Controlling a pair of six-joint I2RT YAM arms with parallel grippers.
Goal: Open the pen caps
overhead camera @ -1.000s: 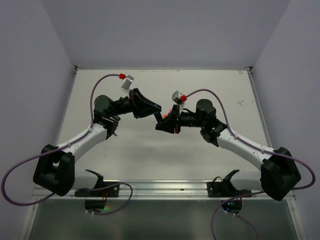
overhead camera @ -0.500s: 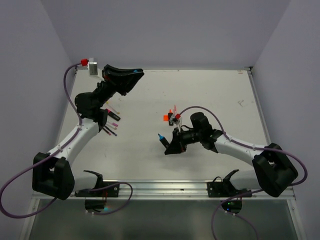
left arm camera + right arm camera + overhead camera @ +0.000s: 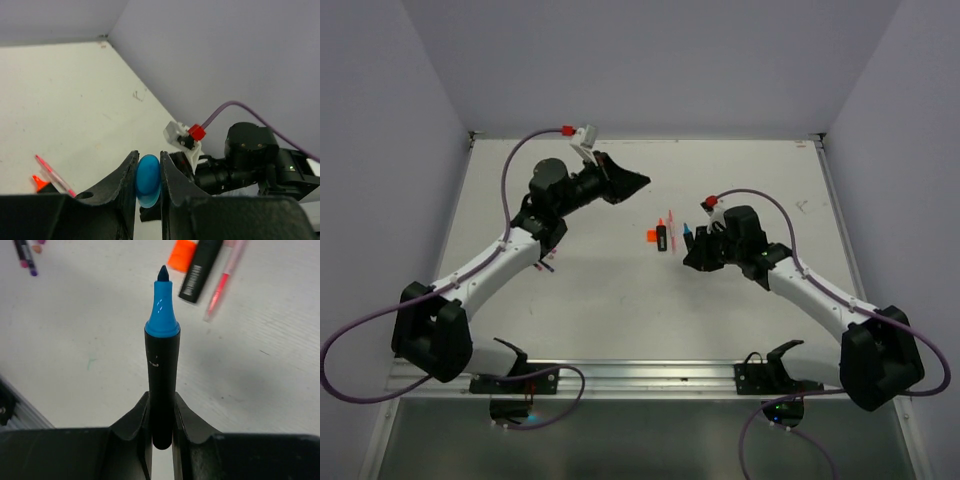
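My left gripper (image 3: 634, 182) is shut on a blue pen cap (image 3: 148, 174) and holds it above the far middle of the table. My right gripper (image 3: 691, 250) is shut on a stubby black highlighter (image 3: 161, 375), whose bare blue tip (image 3: 162, 305) points away from the wrist. The tip also shows in the top view (image 3: 686, 230). A black highlighter (image 3: 661, 238) with its orange cap (image 3: 650, 237) off lies left of the right gripper. A thin pink pen (image 3: 672, 222) lies beside it.
More thin pens (image 3: 546, 262) lie at the left, partly hidden under the left arm; they also show in the right wrist view (image 3: 25, 252). The table (image 3: 770, 180) has walls behind and on both sides.
A second ago both grippers met at the table's middle. They have parted: the left swung far left with the blue cap, then back towards the centre; the right holds the uncapped highlighter.
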